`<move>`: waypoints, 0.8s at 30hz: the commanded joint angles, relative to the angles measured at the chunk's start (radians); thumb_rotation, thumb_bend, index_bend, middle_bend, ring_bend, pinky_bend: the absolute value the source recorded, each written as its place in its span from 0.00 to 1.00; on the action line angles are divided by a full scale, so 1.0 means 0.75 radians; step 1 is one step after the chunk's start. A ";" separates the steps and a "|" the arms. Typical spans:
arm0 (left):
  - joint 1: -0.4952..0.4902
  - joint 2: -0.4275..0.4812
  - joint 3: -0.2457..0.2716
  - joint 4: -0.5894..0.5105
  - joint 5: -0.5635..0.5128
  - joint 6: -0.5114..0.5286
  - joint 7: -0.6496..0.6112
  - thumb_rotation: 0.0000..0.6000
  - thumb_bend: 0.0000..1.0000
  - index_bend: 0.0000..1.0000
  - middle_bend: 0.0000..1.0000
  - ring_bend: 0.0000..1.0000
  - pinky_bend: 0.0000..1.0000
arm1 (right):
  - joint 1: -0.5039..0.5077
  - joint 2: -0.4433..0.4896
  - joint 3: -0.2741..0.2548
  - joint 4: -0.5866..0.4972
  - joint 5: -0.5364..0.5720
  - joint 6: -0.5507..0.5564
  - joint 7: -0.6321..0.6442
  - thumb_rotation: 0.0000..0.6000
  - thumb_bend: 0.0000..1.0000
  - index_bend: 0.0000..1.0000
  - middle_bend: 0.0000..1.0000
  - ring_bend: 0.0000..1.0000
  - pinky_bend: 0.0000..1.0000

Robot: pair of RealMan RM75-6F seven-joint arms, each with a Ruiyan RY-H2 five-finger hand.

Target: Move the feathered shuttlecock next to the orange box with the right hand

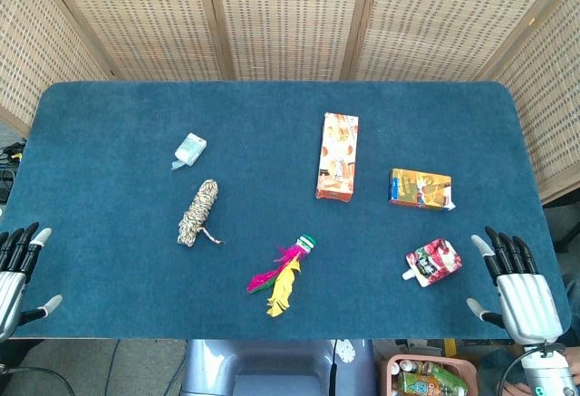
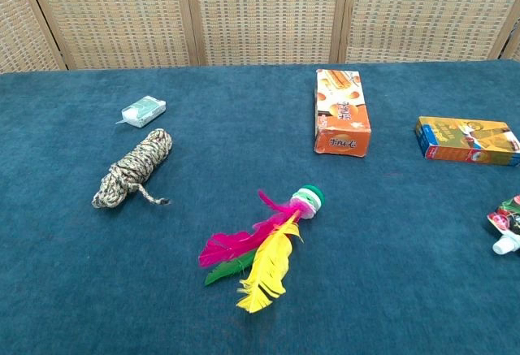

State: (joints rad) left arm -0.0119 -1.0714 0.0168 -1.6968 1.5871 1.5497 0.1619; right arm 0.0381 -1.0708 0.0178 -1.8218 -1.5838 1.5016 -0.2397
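Note:
The feathered shuttlecock (image 1: 283, 272) (image 2: 264, 249) lies on the blue table near the front middle, with pink, yellow and green feathers pointing toward me and its round base pointing away. The orange box (image 1: 337, 156) (image 2: 341, 122) lies flat beyond it, slightly to the right. My right hand (image 1: 521, 287) hovers at the table's front right corner with its fingers spread, holding nothing, far right of the shuttlecock. My left hand (image 1: 16, 265) stays at the front left edge, fingers apart and empty. The chest view shows neither hand.
A coil of rope (image 1: 198, 212) (image 2: 132, 168) and a small pale packet (image 1: 190, 149) (image 2: 144, 110) lie on the left. A yellow-orange carton (image 1: 420, 188) (image 2: 467, 140) and a red pouch (image 1: 433, 262) (image 2: 507, 223) lie on the right, between my right hand and the boxes.

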 commanded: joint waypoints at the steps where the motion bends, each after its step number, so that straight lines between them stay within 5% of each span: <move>1: 0.000 0.000 0.000 0.000 -0.001 0.000 0.000 1.00 0.00 0.00 0.00 0.00 0.00 | 0.001 0.001 -0.001 -0.001 0.001 -0.003 0.000 1.00 0.00 0.00 0.00 0.00 0.00; 8: -0.001 0.000 -0.003 -0.002 -0.011 -0.005 -0.002 1.00 0.00 0.00 0.00 0.00 0.00 | 0.014 -0.017 -0.009 0.026 -0.013 -0.028 -0.045 1.00 0.00 0.00 0.00 0.00 0.00; 14: -0.013 -0.003 -0.020 -0.008 -0.045 -0.027 0.009 1.00 0.00 0.00 0.00 0.00 0.00 | 0.159 -0.100 -0.038 0.167 -0.210 -0.184 -0.083 1.00 0.00 0.00 0.00 0.00 0.00; 24: -0.041 -0.001 -0.058 -0.025 -0.151 -0.094 0.026 1.00 0.00 0.00 0.00 0.00 0.00 | 0.572 -0.247 -0.108 0.292 -0.589 -0.524 0.310 1.00 0.00 0.10 0.00 0.00 0.00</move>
State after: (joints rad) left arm -0.0397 -1.0732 -0.0224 -1.7133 1.4822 1.4860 0.1802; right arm 0.3966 -1.2008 -0.0454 -1.6482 -1.9579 1.1681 -0.0763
